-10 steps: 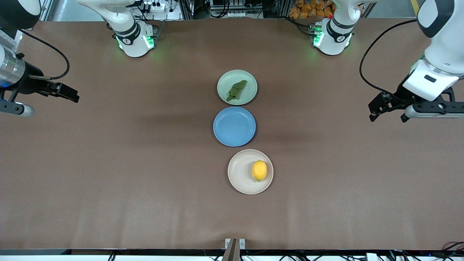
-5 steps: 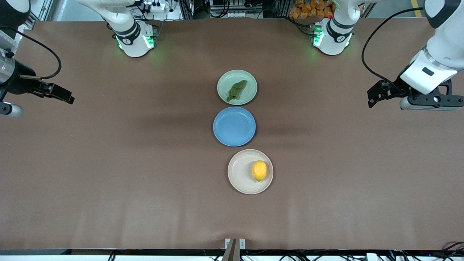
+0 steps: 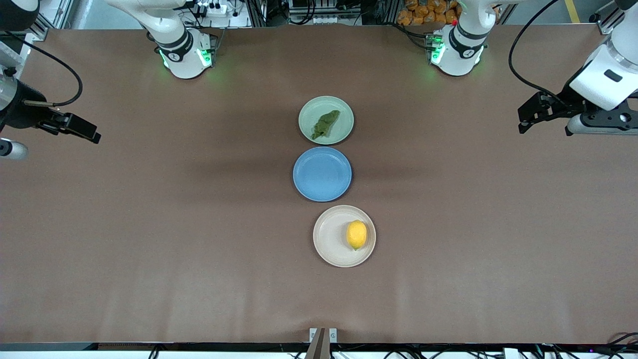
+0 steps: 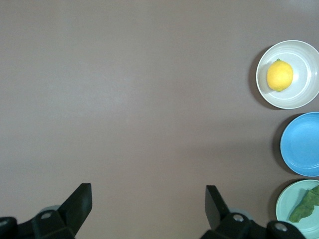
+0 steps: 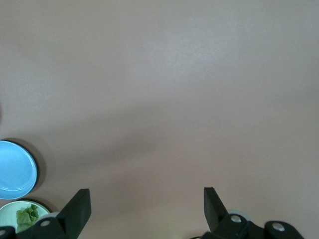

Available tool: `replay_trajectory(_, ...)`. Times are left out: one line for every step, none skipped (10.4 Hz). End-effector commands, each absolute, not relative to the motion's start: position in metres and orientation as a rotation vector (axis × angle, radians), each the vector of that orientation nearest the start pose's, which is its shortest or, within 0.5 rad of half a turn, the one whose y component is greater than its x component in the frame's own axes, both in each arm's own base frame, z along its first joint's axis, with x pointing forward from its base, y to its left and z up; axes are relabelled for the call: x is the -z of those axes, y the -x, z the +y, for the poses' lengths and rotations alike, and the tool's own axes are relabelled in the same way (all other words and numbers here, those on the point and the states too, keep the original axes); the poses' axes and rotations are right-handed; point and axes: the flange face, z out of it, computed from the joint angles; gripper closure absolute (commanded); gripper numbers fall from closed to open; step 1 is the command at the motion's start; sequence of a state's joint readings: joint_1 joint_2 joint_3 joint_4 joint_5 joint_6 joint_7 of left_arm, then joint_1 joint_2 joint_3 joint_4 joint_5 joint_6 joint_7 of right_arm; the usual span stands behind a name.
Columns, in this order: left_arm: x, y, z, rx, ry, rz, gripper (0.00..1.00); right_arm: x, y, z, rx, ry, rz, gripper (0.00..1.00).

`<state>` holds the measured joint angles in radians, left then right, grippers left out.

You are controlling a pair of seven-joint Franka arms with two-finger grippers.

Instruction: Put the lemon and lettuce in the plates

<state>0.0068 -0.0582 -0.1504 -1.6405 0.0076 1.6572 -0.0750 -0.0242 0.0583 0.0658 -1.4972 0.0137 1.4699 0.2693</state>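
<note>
The yellow lemon point(image 3: 357, 235) lies in the beige-white plate point(image 3: 329, 239), the plate nearest the front camera. The dark green lettuce point(image 3: 325, 123) lies in the pale green plate point(image 3: 344, 130), the farthest of the row. The left wrist view shows the lemon point(image 4: 279, 75) in its plate point(image 4: 304, 92) and the lettuce point(image 4: 305, 205). The right wrist view shows the lettuce point(image 5: 27, 217). My left gripper point(image 3: 523, 119) is open and empty, up over the left arm's end of the table. My right gripper point(image 3: 92, 132) is open and empty over the right arm's end.
A blue plate point(image 3: 322, 174) sits empty between the two other plates; it also shows in the left wrist view point(image 4: 301, 144) and the right wrist view point(image 5: 15, 169). The brown table point(image 3: 174, 224) spreads wide round the row of plates.
My left gripper has drawn away from the plates toward its end of the table and toward the robots' bases. My right gripper has edged outward a little. The plates, lemon and lettuce have not moved.
</note>
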Motion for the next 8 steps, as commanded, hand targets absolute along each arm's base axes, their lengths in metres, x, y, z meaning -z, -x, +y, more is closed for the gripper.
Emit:
replay_trajectory(-0.643, -0.538, -0.075, 0.126, 3.105, 0.132, 0.0, -0.622, -0.563, 0.025, -0.154, 3.114, 0.334, 0.0)
replay_trajectory(-0.643, -0.538, -0.075, 0.126, 3.105, 0.132, 0.0, -0.626, -0.561, 0.024, -0.142, 3.117, 0.337, 0.0)
replay_trajectory(-0.644, -0.538, -0.073, 0.128, 3.105, 0.127, 0.0, -0.628, -0.56, 0.022, -0.139, 3.116, 0.341, 0.0)
replay_trajectory(-0.645, -0.536, -0.076, 0.12, 3.112, 0.134, 0.0, -0.636, -0.557, 0.02, -0.144, 3.117, 0.351, 0.0)
replay_trajectory(-0.649, -0.536, -0.077, 0.134, 3.115, 0.134, 0.0, -0.645, -0.555, 0.018, -0.146, 3.116, 0.355, 0.0)
replay_trajectory(-0.651, -0.536, -0.076, 0.137, 3.117, 0.134, 0.0, -0.644, -0.553, 0.017, -0.182, 3.127, 0.354, 0.0)
replay_trajectory(-0.651, -0.536, -0.075, 0.139, 3.117, 0.132, 0.0, -0.643, -0.55, 0.022, -0.204, 3.157, 0.347, 0.0)
replay_trajectory(-0.651, -0.536, -0.075, 0.139, 3.114, 0.132, 0.0, -0.643, -0.55, 0.027, -0.201, 3.176, 0.338, 0.0)
